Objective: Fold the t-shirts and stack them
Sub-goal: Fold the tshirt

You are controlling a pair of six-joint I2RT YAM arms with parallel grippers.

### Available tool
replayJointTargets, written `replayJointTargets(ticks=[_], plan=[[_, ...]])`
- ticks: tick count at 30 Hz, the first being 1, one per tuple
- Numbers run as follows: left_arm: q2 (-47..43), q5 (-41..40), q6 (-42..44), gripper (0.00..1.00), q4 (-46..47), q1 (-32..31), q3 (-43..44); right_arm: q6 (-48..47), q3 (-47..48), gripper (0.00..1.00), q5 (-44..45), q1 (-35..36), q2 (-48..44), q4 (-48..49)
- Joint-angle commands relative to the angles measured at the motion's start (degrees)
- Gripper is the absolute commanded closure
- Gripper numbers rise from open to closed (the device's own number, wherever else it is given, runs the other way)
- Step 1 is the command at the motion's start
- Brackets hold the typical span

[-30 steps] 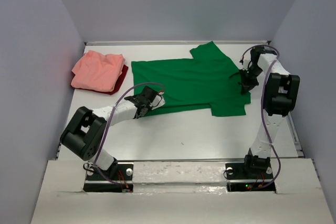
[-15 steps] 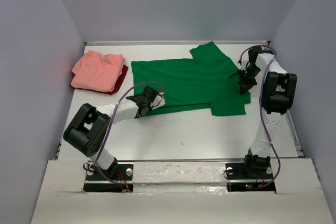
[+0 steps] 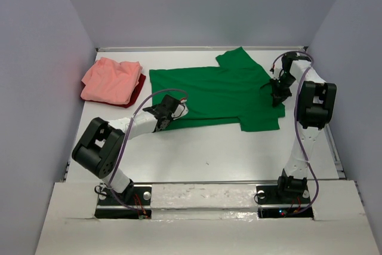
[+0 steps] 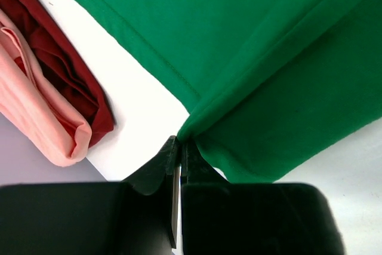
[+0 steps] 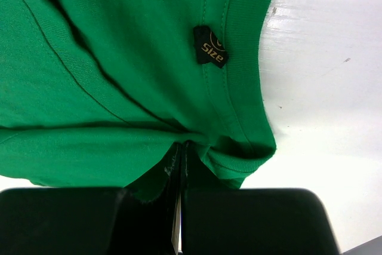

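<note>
The green t-shirt (image 3: pixel 221 94) lies spread across the far middle of the table (image 3: pixel 209 153), its collar end toward the right and one sleeve pointing to the far edge. At its near left corner we see the left pincer (image 4: pixel 179 146) with its tips drawn almost together, and a ridge of green cloth runs up into them, caught there. At the collar end, the right pincer (image 5: pixel 180 146) has its tips pressed together on a pucker of the same shirt, just below a small dark size label (image 5: pixel 210 47) sewn inside the neck. Well apart, in the far left corner of the table, we find the salmon-pink t-shirt (image 3: pixel 110 80) folded and resting on top of the dark red cloth (image 3: pixel 136 95).
</note>
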Motion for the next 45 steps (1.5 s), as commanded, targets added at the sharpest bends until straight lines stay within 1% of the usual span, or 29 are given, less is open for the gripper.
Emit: replayJointTargets(ticks=[1,8,11,13,14,15,16,17,18,21,22,24,26,28,29,30,31,32,36,38,40,41,42,45], plan=[[0.14,-2.38,0.57,0.9,0.86,0.58,1.95,0.21,2.5,1.0,0.7,0.78,-0.19,-0.28],[2.42,-3.7,0.92,0.89,0.86,1.54,1.86,0.47,2.85,1.0,1.05,0.78,0.68,-0.11],[3.39,-5.28,1.36,0.89,3.22,2.51,0.46,0.39,2.76,1.0,0.87,0.78,1.21,-0.2],[3.3,-5.28,1.62,0.89,4.37,3.04,-0.16,0.39,2.93,0.95,0.96,0.78,1.21,-0.02],[3.21,-5.2,1.71,0.88,4.55,3.65,-0.16,0.39,3.37,0.89,0.96,0.78,1.21,0.07],[3.13,-5.02,1.8,0.87,4.73,3.83,-0.07,0.39,3.55,0.86,1.05,0.78,1.21,0.07],[2.95,-4.85,1.8,0.85,4.9,4.01,0.1,0.3,3.9,0.83,0.79,0.78,1.21,0.07],[2.86,-4.84,1.89,0.83,5.08,4.18,0.19,0.3,4.25,0.77,0.78,0.78,1.38,-0.28],[2.78,-4.93,2.15,0.8,5.25,4.53,0.37,0.3,5.12,0.75,0.78,0.78,1.56,-0.54],[2.34,-5.11,2.33,0.75,5.52,4.71,1.16,0.12,6.36,0.69,0.96,0.78,2.0,-1.07],[2.16,-5.28,2.41,0.71,5.52,4.71,1.68,0.12,6.89,0.68,1.22,0.78,2.0,-1.16],[1.9,-5.46,2.5,0.68,5.52,4.8,2.04,0.12,7.41,0.66,1.05,0.78,2.0,-1.6],[1.46,-5.72,2.59,0.61,5.52,4.71,2.65,-0.23,8.03,0.67,0.7,0.78,1.56,-1.95],[1.02,-5.98,2.33,0.53,5.17,4.71,3.27,-0.23,8.21,0.68,0.43,0.78,0.95,-2.13],[0.67,-6.77,2.24,0.43,5.17,4.8,3.79,-0.57,8.64,0.67,0.26,0.78,0.34,-2.39],[0.66,-7.21,2.24,0.43,5.17,4.71,4.06,-0.58,8.82,0.67,0.26,0.78,-0.1,-2.39],[0.23,-8.09,2.06,0.3,4.99,4.71,4.58,-0.84,9.08,0.66,0.43,0.78,-0.54,-2.39],[-0.56,-8.62,1.89,0.24,4.99,4.8,4.94,-1.19,9.35,0.66,0.17,0.78,-1.85,-2.39],[-2.41,-10.99,0.48,0.23,4.91,4.8,7.04,-2.07,8.48,0.64,0.17,0.78,-6.25,0.32],[-4.25,-12.66,-0.83,0.23,4.38,4.8,9.05,-3.12,6.81,0.62,-0.97,0.78,-11.51,4.08],[-6.26,-12.05,-4.6,0.23,1.93,4.97,11.34,-5.05,2.07,0.59,-6.75,1.31,-16.08,6.04],[-7.15,-10.57,-6.18,0.22,-0.87,4.97,13.62,-8.02,0.06,0.59,-7.99,1.83,-20.63,6.74],[-8.03,-9.25,-9.07,0.21,-2.55,5.15,14.51,-9.35,-4.4,0.58,-8.7,3.58,-22.85,6.92],[-13.03,-4.33,-11.99,0.2,-4.67,5.76,14.61,-15.51,-12.42,0.58,-9.5,6.49,-30.59,6.48]])
